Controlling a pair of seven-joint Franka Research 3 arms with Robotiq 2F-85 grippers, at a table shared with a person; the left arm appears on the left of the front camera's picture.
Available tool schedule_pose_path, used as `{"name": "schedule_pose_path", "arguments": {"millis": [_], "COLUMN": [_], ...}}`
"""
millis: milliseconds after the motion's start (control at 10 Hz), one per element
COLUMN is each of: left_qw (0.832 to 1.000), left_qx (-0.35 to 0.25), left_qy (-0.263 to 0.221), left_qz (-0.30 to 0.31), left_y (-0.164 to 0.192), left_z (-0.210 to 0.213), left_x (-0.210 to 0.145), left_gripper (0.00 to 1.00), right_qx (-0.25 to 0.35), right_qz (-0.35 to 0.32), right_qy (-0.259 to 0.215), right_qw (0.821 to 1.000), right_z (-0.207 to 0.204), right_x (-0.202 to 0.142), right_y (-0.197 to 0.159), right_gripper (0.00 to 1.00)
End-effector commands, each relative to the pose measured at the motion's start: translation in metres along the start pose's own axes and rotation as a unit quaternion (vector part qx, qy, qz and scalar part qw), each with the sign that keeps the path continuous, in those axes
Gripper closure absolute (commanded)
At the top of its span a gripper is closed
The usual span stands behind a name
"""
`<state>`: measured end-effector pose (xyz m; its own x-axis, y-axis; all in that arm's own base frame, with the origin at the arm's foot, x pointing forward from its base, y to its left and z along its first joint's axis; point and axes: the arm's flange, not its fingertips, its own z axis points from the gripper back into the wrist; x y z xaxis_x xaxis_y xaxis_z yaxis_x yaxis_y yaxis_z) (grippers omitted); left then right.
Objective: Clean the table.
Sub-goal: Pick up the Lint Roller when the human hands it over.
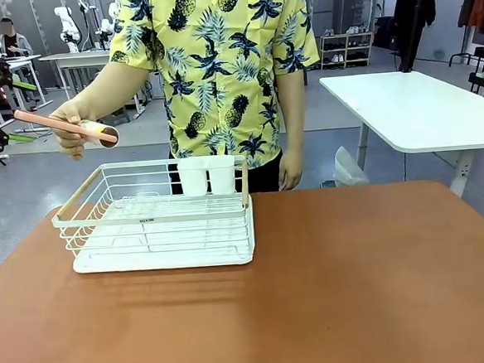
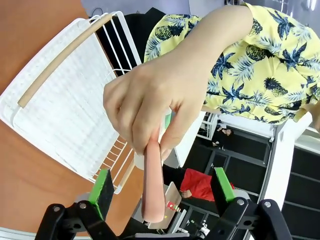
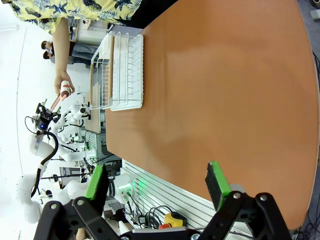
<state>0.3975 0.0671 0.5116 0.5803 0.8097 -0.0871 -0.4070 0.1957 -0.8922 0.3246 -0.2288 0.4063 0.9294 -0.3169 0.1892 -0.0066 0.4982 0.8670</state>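
The terracotta table (image 1: 358, 290) carries a white wire dish rack (image 1: 78, 211) at its left. A person behind it holds out a pink-handled tool (image 1: 55, 124) in one hand (image 1: 77, 135), handle end first. My left gripper (image 1: 13, 113) hangs at the far left, off the table's side, open. In the left wrist view the pink handle (image 2: 152, 190) lies between my green pads (image 2: 102, 192) without touching either, and the hand (image 2: 150, 100) still grips it. My right gripper (image 3: 156, 182) stands open with nothing in it, above the table (image 3: 225, 75).
Two white cups (image 1: 207, 176) hang on the rack's far side. The rack (image 2: 65, 110) lies just below the hand-over spot. A white-topped table (image 1: 411, 107) stands behind at the right. The person stands against the table's far edge.
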Motion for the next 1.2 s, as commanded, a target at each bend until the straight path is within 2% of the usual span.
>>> {"name": "schedule_pose_path", "arguments": {"millis": [0, 300, 400, 500, 600, 700, 800, 900, 1000, 1100], "left_qw": [1.0, 1.0, 0.999, 0.999, 0.999, 0.999, 0.999, 0.999, 0.999, 0.999], "left_qx": [-0.006, 0.001, -0.001, -0.001, -0.003, -0.005, -0.007, -0.007, -0.007, -0.007], "left_qy": [-0.007, -0.006, -0.004, -0.006, -0.005, -0.007, -0.008, -0.008, -0.006, -0.003], "left_qz": [-0.015, -0.024, -0.033, -0.041, -0.043, -0.045, -0.044, -0.045, -0.045, -0.045], "left_y": [0.008, 0.009, 0.009, 0.009, 0.01, 0.01, 0.01, 0.01, 0.01, 0.011], "left_z": [-0.009, -0.014, -0.016, -0.018, -0.019, -0.019, -0.019, -0.019, -0.018, -0.018], "left_x": [-0.003, -0.006, -0.007, -0.007, -0.008, -0.007, -0.006, -0.006, -0.007, -0.008], "left_gripper": [0.0, 0.0, 0.04, 0.19, 0.23, 0.38, 0.23, 0.56, 0.42, 0.75], "right_qx": [0.008, 0.008, 0.008, 0.008, 0.008, 0.008, 0.008, 0.008, 0.008, 0.008], "right_qz": [0.001, 0.001, 0.001, 0.001, 0.001, 0.001, 0.001, 0.001, 0.001, 0.001], "right_qy": [-0.003, -0.003, -0.003, -0.003, -0.003, -0.003, -0.003, -0.003, -0.003, -0.003], "right_qw": [1.0, 1.0, 1.0, 1.0, 1.0, 1.0, 1.0, 1.0, 1.0, 1.0], "right_z": [0.001, 0.001, 0.001, 0.001, 0.001, 0.001, 0.001, 0.001, 0.001, 0.001], "right_x": [-0.001, -0.001, -0.001, -0.001, -0.001, -0.001, -0.001, -0.001, -0.001, -0.001], "right_y": [0.003, 0.003, 0.003, 0.003, 0.003, 0.003, 0.003, 0.003, 0.003, 0.003], "right_gripper": [0.0, 0.0, 0.0, 0.0, 0.0, 0.0, 0.0, 0.0, 0.0, 0.0]}}
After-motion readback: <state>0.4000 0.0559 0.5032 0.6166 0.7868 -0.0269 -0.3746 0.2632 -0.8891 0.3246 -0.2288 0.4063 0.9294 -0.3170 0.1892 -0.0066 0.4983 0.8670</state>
